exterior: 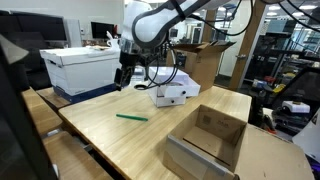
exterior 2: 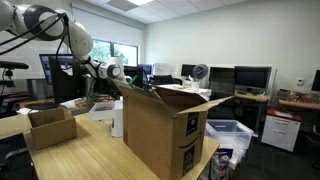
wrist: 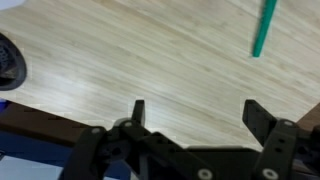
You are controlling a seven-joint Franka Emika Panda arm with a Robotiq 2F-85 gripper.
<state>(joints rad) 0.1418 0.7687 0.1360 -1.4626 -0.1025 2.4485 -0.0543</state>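
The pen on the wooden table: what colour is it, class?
The pen is green, shown best in the wrist view.

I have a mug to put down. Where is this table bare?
Bare wood: between the green marker and the table's near edge, and between marker and open cardboard box. Crowded: the far edge, around the white box and the gripper.
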